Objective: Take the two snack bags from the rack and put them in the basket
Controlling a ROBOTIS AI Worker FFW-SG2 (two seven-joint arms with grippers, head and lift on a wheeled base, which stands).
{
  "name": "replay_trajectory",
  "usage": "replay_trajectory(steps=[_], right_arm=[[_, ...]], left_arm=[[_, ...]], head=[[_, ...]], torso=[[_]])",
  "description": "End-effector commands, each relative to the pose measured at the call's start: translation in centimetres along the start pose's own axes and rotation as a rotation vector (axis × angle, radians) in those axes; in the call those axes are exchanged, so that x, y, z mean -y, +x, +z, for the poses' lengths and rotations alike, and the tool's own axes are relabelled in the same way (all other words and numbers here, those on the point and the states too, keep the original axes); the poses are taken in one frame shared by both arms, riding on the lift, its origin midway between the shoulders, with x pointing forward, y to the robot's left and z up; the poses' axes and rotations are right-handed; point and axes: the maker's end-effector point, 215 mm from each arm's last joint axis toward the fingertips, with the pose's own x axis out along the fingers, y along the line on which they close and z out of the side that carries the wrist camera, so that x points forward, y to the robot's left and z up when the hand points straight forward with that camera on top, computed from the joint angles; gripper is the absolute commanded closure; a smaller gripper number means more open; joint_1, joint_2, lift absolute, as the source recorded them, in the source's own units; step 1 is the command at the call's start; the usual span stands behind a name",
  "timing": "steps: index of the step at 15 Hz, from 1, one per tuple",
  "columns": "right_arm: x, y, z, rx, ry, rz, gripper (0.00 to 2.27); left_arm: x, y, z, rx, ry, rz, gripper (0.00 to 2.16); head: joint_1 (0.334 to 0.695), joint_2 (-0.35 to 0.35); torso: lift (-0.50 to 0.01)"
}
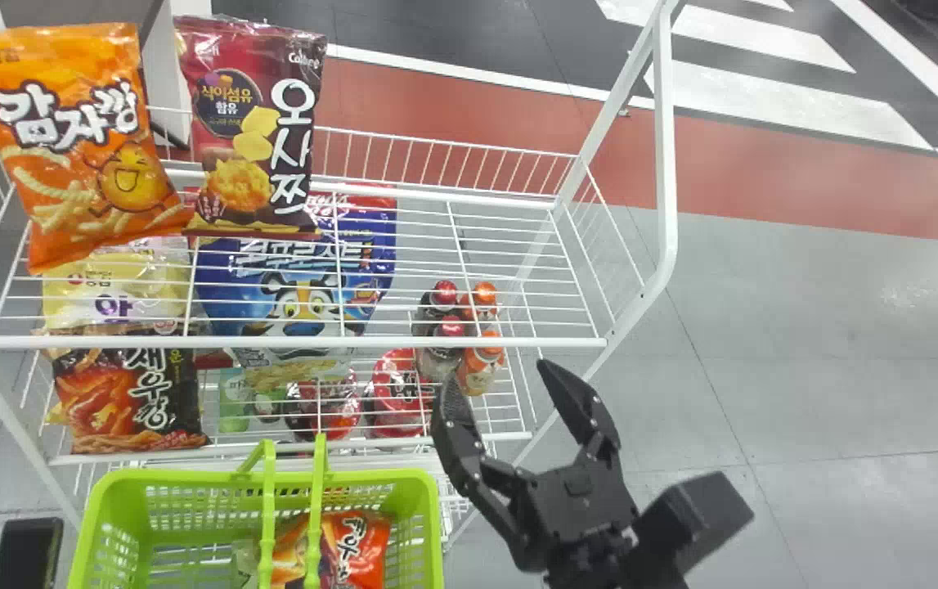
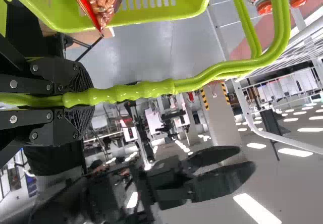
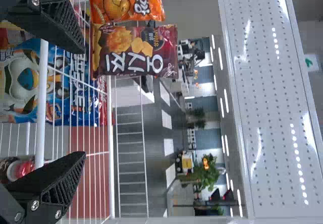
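Note:
My right gripper (image 1: 509, 393) stands open in front of the rack's right part, below the top shelf's front edge; in the right wrist view this gripper (image 3: 75, 103) has nothing between its fingers. Upright on the top shelf at the left are an orange snack bag (image 1: 80, 139) and a dark red snack bag (image 1: 252, 123), side by side. The right wrist view shows the dark red bag (image 3: 133, 51) and the orange bag (image 3: 126, 2) beyond the fingers. The green basket (image 1: 436, 523) holds a red-orange snack bag (image 1: 362, 548). My left gripper (image 2: 83, 99) is shut on the basket's handle (image 2: 146, 89).
The white wire rack (image 1: 297, 342) has more bags and small bottles (image 1: 481, 364) on its lower shelf. Its right post (image 1: 665, 147) rises beside the top shelf. Another snack bag (image 1: 129, 393) leans at the lower shelf's left front.

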Motion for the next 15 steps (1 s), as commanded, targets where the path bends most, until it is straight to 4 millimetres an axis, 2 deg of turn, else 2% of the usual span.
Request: replay_trajectory(steps=[1, 3, 15], right_arm=[[-1.9, -1.4, 1.5, 0.065, -0.01, 0.022, 0.11], [-2.5, -1.4, 0.9, 0.058, -0.006, 0.03, 0.12], [-3.1, -1.0, 1.8, 0.078, -0.028, 0.048, 0.15]], left_arm=[[0.0, -0.1, 0.0, 0.003, -0.001, -0.002, 1.99], [-0.2, -0.4, -0.1, 0.006, -0.009, -0.002, 1.99], [-0.3, -0.4, -0.6, 0.014, -0.021, -0.005, 1.99]], head=[[0.695, -0.35], [0.695, -0.35], [0.695, -0.35]], torso=[[-0.011], [-0.011], [-0.011]])
